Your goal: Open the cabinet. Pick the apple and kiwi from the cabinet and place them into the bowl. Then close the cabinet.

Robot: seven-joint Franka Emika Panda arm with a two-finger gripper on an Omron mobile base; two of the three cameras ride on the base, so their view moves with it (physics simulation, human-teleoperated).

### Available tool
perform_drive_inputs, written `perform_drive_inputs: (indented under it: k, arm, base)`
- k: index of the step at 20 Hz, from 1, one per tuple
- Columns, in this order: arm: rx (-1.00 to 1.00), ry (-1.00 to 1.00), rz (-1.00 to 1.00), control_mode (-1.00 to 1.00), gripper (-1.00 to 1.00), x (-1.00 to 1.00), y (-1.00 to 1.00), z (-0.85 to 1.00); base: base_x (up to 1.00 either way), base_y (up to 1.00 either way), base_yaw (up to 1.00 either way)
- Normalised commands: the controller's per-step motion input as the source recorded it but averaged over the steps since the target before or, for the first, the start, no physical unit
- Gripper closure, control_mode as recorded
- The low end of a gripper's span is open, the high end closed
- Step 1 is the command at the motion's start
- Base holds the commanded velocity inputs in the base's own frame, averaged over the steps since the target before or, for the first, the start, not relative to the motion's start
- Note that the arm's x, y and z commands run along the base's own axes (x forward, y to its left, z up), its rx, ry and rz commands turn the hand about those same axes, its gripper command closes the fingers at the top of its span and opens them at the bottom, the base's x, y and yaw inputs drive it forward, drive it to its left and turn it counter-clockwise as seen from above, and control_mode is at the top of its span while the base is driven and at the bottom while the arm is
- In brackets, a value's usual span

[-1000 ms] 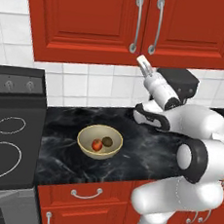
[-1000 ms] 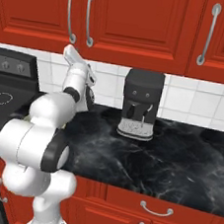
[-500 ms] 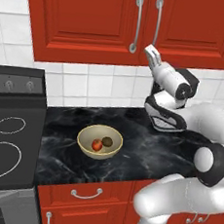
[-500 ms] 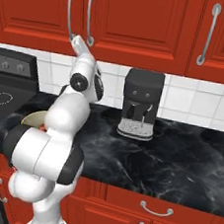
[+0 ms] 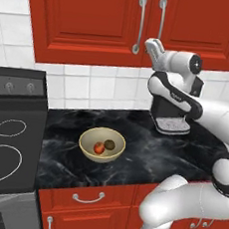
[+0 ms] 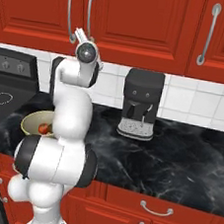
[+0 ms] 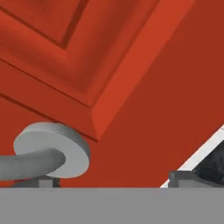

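Red cabinet doors closed, spread gripper close against right door's lower handle end, apple and kiwi in bowl on counter below, coffee machine beside.

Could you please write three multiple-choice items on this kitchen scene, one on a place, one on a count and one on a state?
1. Where does the bowl stand?
A. on the stove
B. on the dark counter
C. inside the cabinet

2. How many fruits lie in the bowl?
A. none
B. two
C. four

3. How are the doors of the cabinet now?
A. shut
B. both wide open
C. taken off

Answers:
1 B: it rests on the counter between the stove and the coffee machine.
2 B: an apple and a kiwi lie inside.
3 A: both doors lie flush, handles side by side.
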Motion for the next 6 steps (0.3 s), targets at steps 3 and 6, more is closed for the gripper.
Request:
perform_drive_inputs:
  k: [3, 6]
  arm:
    - [-0.12, 0.11, 0.09, -1.0, -1.0, -0.84, -0.04, -0.11]
    - [-0.01, 0.0, 0.01, -1.0, -1.0, -0.04, 0.16, 0.11]
  base:
    - [0.0, 0.0, 0.0]
    - [0.0, 0.0, 0.0]
